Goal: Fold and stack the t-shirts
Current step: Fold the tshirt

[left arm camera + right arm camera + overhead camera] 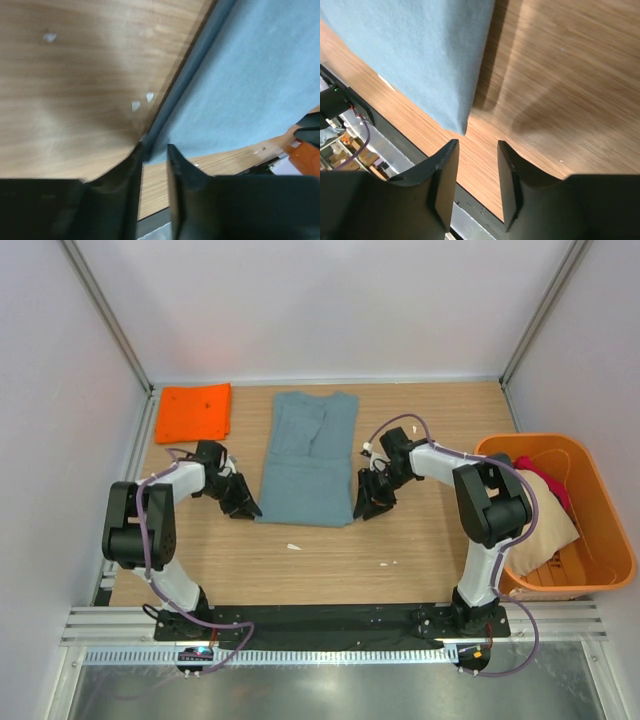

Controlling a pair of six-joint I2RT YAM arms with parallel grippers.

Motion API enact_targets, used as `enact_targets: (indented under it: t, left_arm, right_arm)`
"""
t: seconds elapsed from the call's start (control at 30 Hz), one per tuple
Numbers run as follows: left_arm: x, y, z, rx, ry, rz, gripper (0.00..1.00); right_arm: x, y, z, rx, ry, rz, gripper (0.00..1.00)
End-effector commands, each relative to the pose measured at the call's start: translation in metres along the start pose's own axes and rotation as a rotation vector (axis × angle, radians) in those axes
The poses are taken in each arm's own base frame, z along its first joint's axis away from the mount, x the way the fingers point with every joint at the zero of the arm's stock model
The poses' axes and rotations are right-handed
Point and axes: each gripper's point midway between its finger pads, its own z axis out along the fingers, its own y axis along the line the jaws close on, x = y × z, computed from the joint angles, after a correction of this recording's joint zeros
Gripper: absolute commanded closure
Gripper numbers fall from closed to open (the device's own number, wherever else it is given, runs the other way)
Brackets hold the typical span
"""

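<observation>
A: Where's the grey-blue t-shirt (305, 475)?
B: Flat on the tabletop (200, 565), well apart from the orange tub (612, 525). I'd judge it soft, light and limp, so take the hem corners.
A: Arms?
B: Both are stretched low. The right gripper (476, 145), at the corner nearer the tub, gapes empty. The left gripper (155, 150), at the farther corner, is narrowly parted and apparently holds nothing.

This is a robotics lab test cell. A light-brown wooden tabletop (320, 560) is walled on three sides by plain white panels (320, 310) in grey aluminium posts (106, 310). Along its near edge, two black-and-white robot arms (175, 585) are bolted to a black base plate (330, 620).
</observation>
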Motion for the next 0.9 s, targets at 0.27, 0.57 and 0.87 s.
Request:
enact_targets:
  t: [0.27, 0.57, 0.87]
  left_arm:
    - [-0.019, -0.018, -0.039, -0.019, -0.126, 0.033, 0.64]
    - [-0.053, -0.065, -0.034, 0.188, -0.170, 0.034, 0.81]
    - [-0.063, -0.057, -0.012, 0.171, -0.161, -0.042, 0.83]
  right_arm:
    - [-0.060, 0.041, -0.019, -0.130, -0.207, 0.083, 0.55]
    - [-0.124, 0.065, -0.017, -0.246, -0.311, 0.166, 0.83]
    - [-0.171, 0.052, 0.016, -0.422, -0.379, 0.231, 0.84]
